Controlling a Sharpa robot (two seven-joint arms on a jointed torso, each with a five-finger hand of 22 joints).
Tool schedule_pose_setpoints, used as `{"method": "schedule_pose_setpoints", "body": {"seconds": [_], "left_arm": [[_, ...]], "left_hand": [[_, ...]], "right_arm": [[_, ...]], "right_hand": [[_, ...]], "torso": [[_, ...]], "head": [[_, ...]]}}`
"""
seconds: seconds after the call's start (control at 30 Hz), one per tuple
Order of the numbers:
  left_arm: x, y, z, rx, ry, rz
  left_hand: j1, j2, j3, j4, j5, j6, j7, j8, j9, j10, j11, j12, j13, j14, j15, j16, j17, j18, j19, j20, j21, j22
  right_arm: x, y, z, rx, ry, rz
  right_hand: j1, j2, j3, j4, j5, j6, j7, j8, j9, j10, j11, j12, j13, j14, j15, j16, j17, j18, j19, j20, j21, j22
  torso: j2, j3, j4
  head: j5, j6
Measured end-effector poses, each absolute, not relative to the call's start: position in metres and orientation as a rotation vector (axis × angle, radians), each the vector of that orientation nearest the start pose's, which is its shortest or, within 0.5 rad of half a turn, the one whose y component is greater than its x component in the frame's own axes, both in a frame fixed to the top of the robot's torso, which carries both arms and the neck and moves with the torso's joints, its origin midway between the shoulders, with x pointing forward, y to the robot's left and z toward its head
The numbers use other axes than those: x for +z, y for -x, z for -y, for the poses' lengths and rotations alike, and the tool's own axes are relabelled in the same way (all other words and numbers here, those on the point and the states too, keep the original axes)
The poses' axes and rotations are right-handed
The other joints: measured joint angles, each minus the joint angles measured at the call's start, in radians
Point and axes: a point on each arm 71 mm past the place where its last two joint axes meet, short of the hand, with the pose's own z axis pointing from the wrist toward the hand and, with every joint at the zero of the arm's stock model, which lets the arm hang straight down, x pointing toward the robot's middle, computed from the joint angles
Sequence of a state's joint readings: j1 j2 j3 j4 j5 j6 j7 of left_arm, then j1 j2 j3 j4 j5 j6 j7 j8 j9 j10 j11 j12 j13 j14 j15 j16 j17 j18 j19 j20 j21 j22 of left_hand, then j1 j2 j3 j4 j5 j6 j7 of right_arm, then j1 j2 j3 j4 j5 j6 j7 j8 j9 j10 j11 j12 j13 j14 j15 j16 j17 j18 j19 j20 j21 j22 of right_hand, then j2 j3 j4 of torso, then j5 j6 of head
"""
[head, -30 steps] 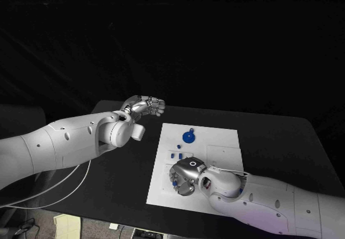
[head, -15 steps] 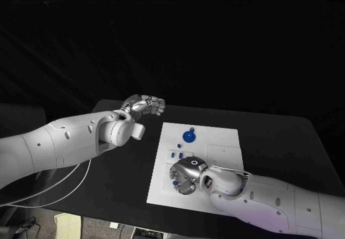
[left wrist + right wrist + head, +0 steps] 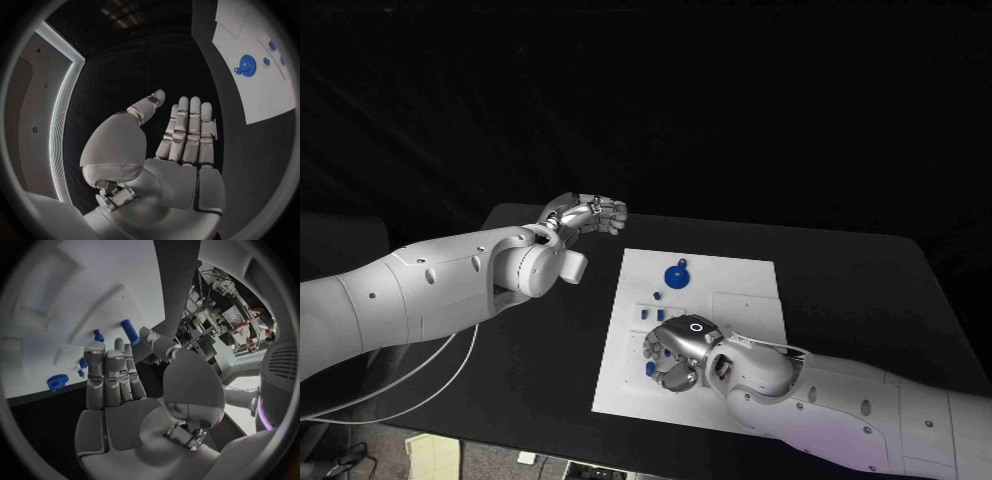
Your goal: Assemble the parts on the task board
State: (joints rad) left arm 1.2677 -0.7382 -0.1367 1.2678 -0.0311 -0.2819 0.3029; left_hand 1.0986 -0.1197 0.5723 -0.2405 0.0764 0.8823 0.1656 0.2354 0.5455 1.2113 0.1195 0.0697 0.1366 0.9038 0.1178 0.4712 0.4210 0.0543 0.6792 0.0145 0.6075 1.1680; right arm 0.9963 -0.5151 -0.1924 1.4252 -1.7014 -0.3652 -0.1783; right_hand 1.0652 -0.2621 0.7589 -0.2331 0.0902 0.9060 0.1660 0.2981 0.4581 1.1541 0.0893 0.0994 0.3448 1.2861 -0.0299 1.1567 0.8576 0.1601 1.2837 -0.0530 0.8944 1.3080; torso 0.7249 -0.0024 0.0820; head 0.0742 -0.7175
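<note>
The white task board (image 3: 733, 300) lies mid-table. A round blue gear (image 3: 678, 276) sits on its far part, and small blue pegs (image 3: 652, 315) stand along its left side. My right hand (image 3: 678, 350) hovers over the board's near left area, fingers curled and part open, holding nothing. In the right wrist view, two upright blue pegs (image 3: 129, 331) and a blue toothed piece (image 3: 57, 382) show beyond the fingertips (image 3: 105, 357). A blue piece (image 3: 651, 369) lies beside that hand. My left hand (image 3: 589, 213) is raised off the board's far left corner, empty. The left wrist view shows its fingers (image 3: 187, 130) stretched out.
The black table (image 3: 862, 280) spreads about as wide to the right of the board as to its left. My left forearm (image 3: 459, 285) crosses above the table's left side. A white cable (image 3: 437, 380) hangs under that arm.
My right hand has shifted slightly to the right. The left hand has hardly moved.
</note>
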Motion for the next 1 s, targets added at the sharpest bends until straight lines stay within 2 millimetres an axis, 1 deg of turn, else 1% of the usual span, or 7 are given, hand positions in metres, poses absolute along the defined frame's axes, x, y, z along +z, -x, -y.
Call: {"method": "schedule_pose_setpoints", "body": {"seconds": [0.33,0.43,0.57,0.7,0.8,0.93,1.0], "left_arm": [[-0.197,-0.535,-0.237,-1.330,1.108,-1.494],[-0.197,-0.535,-0.238,-1.328,1.109,-1.493],[-0.197,-0.535,-0.239,-1.325,1.110,-1.492],[-0.198,-0.536,-0.242,-1.320,1.112,-1.489],[-0.198,-0.536,-0.243,-1.318,1.113,-1.487],[-0.199,-0.537,-0.245,-1.313,1.117,-1.485],[-0.199,-0.537,-0.246,-1.312,1.119,-1.484]], "left_hand": [[0.000,0.000,0.000,0.000,0.000,0.000,0.000,0.000,-0.001,0.000,0.000,0.000,-0.001,0.000,0.000,0.000,0.000,-0.001,0.000,0.000,-0.004,0.000],[0.000,0.000,0.000,0.000,0.000,0.000,0.000,0.000,-0.001,0.000,0.000,0.000,-0.001,0.000,0.000,0.000,0.000,-0.001,0.000,0.000,-0.004,0.000],[0.000,0.000,0.000,0.000,0.000,0.000,0.000,0.000,-0.001,0.000,0.000,0.000,-0.001,0.000,0.000,-0.003,0.001,-0.001,0.000,0.000,-0.004,0.000],[0.000,0.000,0.000,0.000,0.000,0.000,0.000,0.000,-0.001,0.000,0.000,0.000,-0.001,0.000,0.000,-0.006,0.001,-0.002,0.000,0.000,-0.004,0.001],[0.000,0.000,-0.003,0.003,0.000,0.000,0.000,0.000,-0.001,0.000,0.000,0.000,-0.001,0.000,0.000,-0.006,0.003,-0.002,0.000,0.000,-0.004,0.001],[0.000,0.000,-0.005,0.005,0.000,0.000,0.000,0.000,-0.002,0.000,0.000,0.000,-0.001,0.000,0.000,-0.006,0.005,-0.002,0.000,0.000,-0.004,0.002],[0.000,0.000,-0.007,0.007,0.000,0.000,0.000,0.000,-0.002,0.000,0.000,0.000,-0.001,0.000,0.000,-0.006,0.005,-0.003,0.002,0.002,-0.004,0.002]], "right_arm": [[-0.303,-0.398,0.073,0.801,0.415,-1.787],[-0.291,-0.400,0.080,0.819,0.377,-1.771],[-0.267,-0.411,0.094,0.830,0.307,-1.728],[-0.238,-0.432,0.124,0.810,0.192,-1.703],[-0.226,-0.447,0.150,0.781,0.088,-1.725],[-0.215,-0.463,0.186,0.740,-0.046,-1.789],[-0.215,-0.466,0.197,0.725,-0.085,-1.828]], "right_hand": [[-0.013,-0.013,-0.023,0.004,0.012,-0.014,0.000,-0.004,-0.001,-0.005,0.002,0.000,-0.001,-0.004,0.004,0.000,0.000,0.000,-0.001,0.001,0.000,0.000],[-0.016,-0.016,-0.034,0.003,0.018,-0.015,0.001,-0.005,-0.003,-0.011,0.007,-0.005,-0.003,-0.004,0.004,0.000,0.000,0.000,-0.001,0.002,0.000,0.000],[-0.077,-0.026,-0.123,-0.001,0.035,-0.046,0.004,-0.020,-0.007,-0.057,0.021,-0.022,-0.020,-0.025,0.025,-0.007,-0.003,0.000,-0.025,0.003,-0.015,0.000],[-0.066,-0.016,-0.130,0.016,0.010,-0.044,0.006,-0.015,-0.007,-0.038,0.007,0.005,-0.020,-0.025,0.024,-0.007,-0.005,0.000,-0.025,0.003,-0.020,0.000],[-0.047,0.003,-0.116,0.032,-0.018,-0.026,0.006,-0.005,-0.002,0.013,-0.010,0.056,0.002,-0.017,0.000,-0.007,-0.007,0.000,-0.017,-0.001,-0.020,0.000],[-0.052,0.023,-0.126,0.054,-0.033,-0.010,-0.013,0.009,0.011,0.030,-0.022,0.223,0.139,-0.007,-0.026,-0.007,-0.009,0.000,-0.012,-0.003,-0.020,0.000],[-0.052,0.023,-0.130,0.058,-0.033,-0.010,-0.023,0.010,0.020,0.044,-0.039,0.355,0.257,0.002,-0.036,-0.007,-0.010,0.001,-0.012,-0.003,-0.020,0.000]], "torso": [[0.000,0.0000,-0.0010],[0.000,0.0000,-0.0012],[-0.001,0.0001,-0.0018],[-0.002,0.0002,-0.0018],[-0.003,0.0002,-0.0025],[-0.005,0.0003,-0.0051],[-0.006,0.0003,-0.0068]], "head": [[-0.008,0.010],[-0.013,0.015],[-0.019,0.020],[-0.032,0.028],[-0.044,0.033],[-0.061,0.038],[-0.067,0.038]]}}
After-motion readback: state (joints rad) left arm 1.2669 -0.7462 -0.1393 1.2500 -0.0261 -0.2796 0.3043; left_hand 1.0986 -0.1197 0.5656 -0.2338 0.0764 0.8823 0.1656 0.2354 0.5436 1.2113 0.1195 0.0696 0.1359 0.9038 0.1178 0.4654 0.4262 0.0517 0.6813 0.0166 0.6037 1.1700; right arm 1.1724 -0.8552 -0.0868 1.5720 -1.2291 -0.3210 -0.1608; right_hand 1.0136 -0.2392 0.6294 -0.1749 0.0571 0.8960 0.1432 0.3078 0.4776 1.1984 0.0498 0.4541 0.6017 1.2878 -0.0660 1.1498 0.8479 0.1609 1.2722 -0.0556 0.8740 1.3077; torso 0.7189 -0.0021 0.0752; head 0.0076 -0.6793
